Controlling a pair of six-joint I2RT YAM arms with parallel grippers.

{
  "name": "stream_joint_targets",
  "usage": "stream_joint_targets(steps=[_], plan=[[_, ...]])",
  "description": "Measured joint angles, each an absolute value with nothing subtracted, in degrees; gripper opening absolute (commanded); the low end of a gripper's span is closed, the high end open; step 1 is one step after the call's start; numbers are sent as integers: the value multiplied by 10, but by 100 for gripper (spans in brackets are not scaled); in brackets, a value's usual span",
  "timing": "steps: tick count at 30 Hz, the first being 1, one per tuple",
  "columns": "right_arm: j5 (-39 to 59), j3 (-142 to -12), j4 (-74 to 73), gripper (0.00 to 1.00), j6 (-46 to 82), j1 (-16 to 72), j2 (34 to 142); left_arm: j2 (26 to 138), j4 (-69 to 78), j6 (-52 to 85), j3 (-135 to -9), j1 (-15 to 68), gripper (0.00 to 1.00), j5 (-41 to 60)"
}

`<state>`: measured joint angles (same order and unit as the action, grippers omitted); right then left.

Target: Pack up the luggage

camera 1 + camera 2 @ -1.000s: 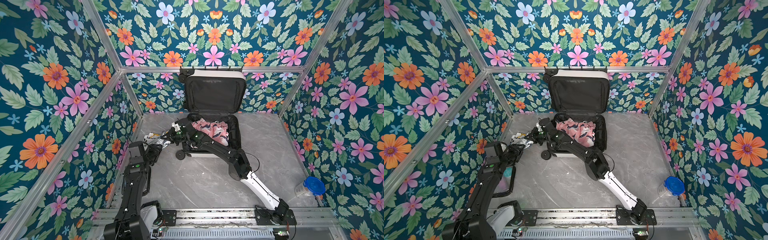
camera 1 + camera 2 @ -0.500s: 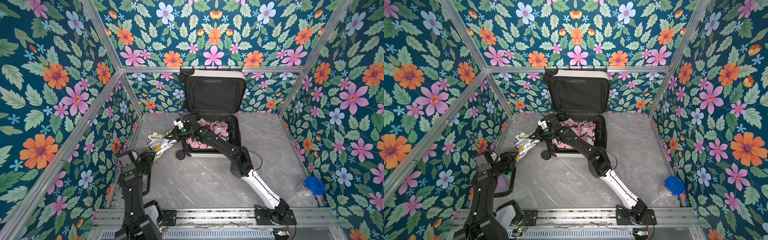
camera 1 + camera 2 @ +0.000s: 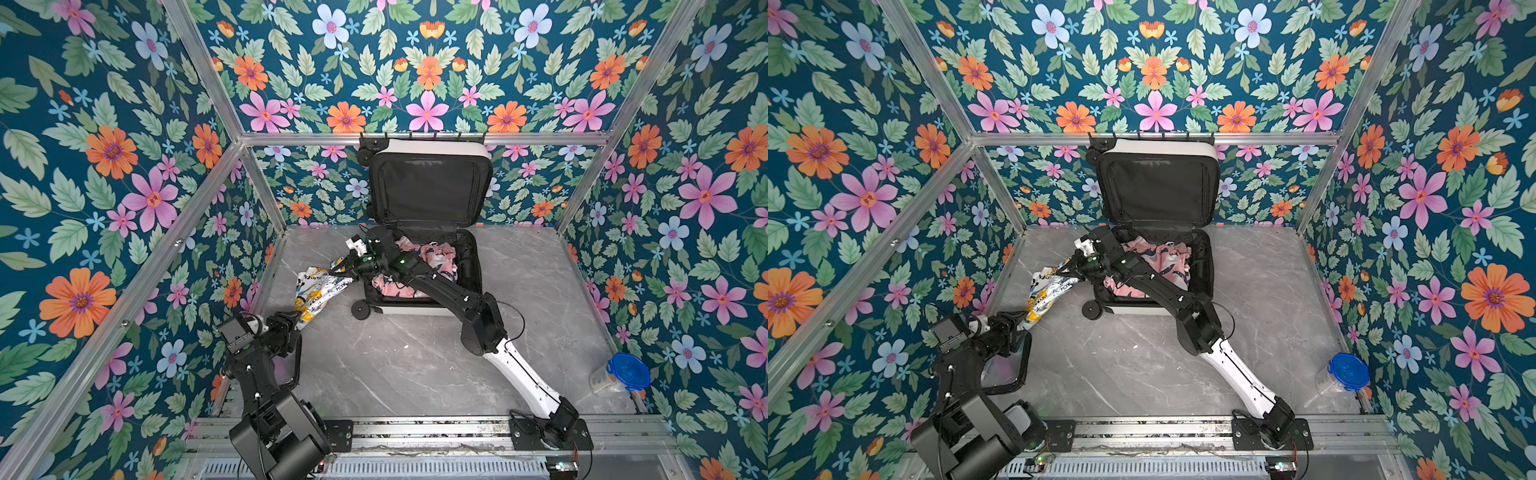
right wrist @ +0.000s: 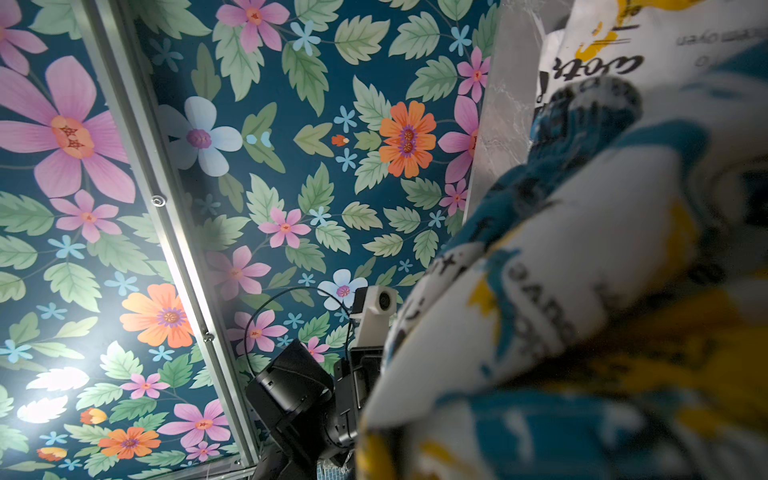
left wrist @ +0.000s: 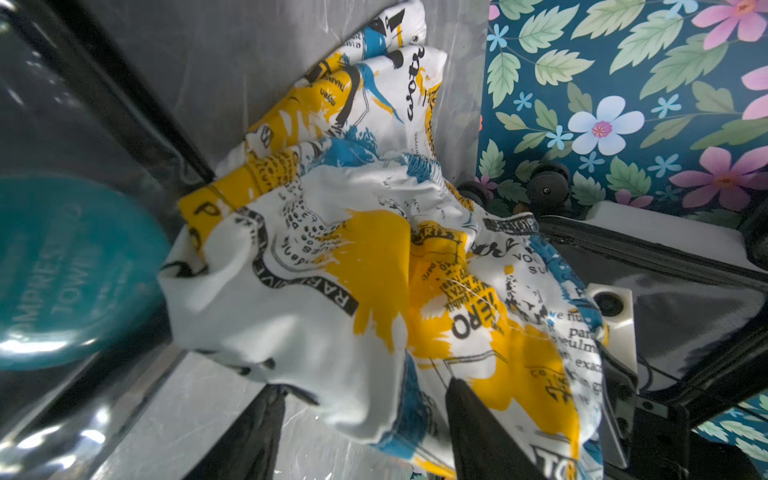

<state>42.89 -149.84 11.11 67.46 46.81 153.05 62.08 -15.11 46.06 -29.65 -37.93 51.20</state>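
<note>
The luggage lies open at the back of the table, white shell, black lining, lid upright against the wall. A pink garment fills its base. A white, yellow and blue printed cloth hangs stretched beside the luggage's left edge. My right gripper is shut on its upper end; the cloth hides the jaws in the right wrist view. My left gripper is open, with the cloth's lower end draped between its fingers.
A clear black-edged pouch lies under the left arm, with a teal round pack inside. A clear tub with a blue lid stands at the front right corner. Floral walls close in the table.
The left jaws have widened and that arm has drawn back toward the front. The cloth, bunched before, now hangs drawn out long from the right gripper.
</note>
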Motion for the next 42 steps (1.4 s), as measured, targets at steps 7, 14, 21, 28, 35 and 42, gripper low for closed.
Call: stream_joint_targets(steps=[7, 14, 21, 28, 35, 42], plan=[[429, -1502, 88, 0, 700, 470, 1531, 635, -74, 529, -223, -379, 68, 563], [429, -1510, 74, 0, 704, 479, 1531, 635, -18, 582, -236, -378, 63, 578], [434, -1516, 70, 0, 705, 479, 1531, 668, 27, 614, -232, -378, 8, 595], [461, -1526, 72, 0, 683, 463, 1524, 655, 35, 628, -322, -378, 0, 600], [494, -1509, 90, 0, 657, 445, 1464, 654, 19, 611, -459, -334, 0, 596], [522, -1449, 85, 0, 621, 430, 1356, 670, 35, 614, -557, -242, 0, 579]])
